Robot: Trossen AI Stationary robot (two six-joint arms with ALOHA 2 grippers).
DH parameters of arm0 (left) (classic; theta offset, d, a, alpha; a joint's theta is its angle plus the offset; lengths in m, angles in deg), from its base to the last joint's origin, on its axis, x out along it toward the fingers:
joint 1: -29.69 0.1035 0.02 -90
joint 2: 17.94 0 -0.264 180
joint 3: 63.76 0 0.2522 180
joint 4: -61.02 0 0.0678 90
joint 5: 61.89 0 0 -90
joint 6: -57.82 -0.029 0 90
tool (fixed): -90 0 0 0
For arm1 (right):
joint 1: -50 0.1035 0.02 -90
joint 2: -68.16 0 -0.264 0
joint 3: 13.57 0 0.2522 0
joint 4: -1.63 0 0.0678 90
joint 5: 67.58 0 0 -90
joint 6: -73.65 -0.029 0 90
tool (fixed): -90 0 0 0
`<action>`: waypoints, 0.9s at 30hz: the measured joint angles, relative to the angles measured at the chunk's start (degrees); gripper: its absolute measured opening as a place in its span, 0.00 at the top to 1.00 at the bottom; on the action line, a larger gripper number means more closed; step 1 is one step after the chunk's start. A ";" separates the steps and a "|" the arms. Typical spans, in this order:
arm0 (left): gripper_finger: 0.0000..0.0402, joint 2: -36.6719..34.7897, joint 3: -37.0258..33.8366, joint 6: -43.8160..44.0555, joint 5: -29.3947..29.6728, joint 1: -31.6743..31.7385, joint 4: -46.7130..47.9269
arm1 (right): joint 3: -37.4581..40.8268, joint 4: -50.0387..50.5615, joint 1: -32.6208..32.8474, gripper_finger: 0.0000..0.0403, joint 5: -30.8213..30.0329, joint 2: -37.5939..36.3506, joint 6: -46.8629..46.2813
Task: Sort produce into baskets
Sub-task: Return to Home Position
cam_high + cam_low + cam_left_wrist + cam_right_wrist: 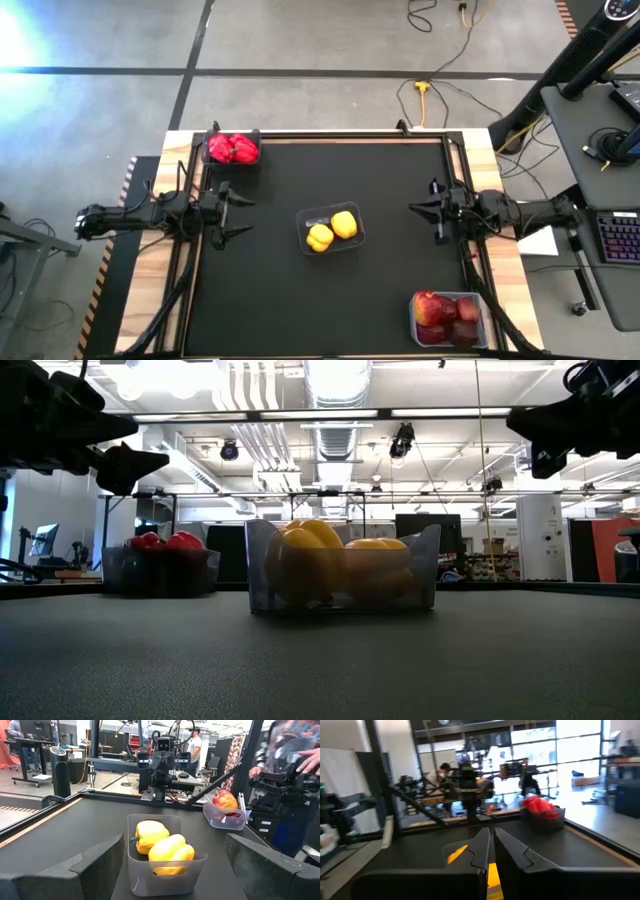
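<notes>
Three baskets stand on the black mat. A dark grey basket (233,148) at the far left holds red bell peppers (165,543). A clear basket (331,229) in the middle holds two yellow bell peppers (162,847). A clear basket (448,318) at the near right holds dark red apples (225,800). My left gripper (232,212) hovers open and empty left of the middle basket, its fingers (95,865) pointing at it. My right gripper (418,208) hovers right of the middle basket, shut and empty, and also shows in its wrist view (491,850).
The wooden table edge (150,250) frames the mat on both sides. A person (300,765) stands beyond the table's near edge near the apple basket. A desk with a keyboard (620,235) stands to the right. Bare mat (300,310) lies toward the near edge.
</notes>
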 joint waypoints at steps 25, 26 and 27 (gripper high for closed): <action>0.19 0.06 0.04 0.02 -0.02 -0.02 0.07 | 1.46 1.88 0.53 0.96 -0.47 -0.01 0.52; 0.19 0.06 0.04 0.00 -0.02 -0.01 0.06 | 1.46 1.72 0.53 0.96 -0.47 0.02 0.52; 0.19 0.06 0.04 0.00 -0.03 0.00 0.04 | 1.48 1.41 0.53 0.96 -0.46 -0.02 0.52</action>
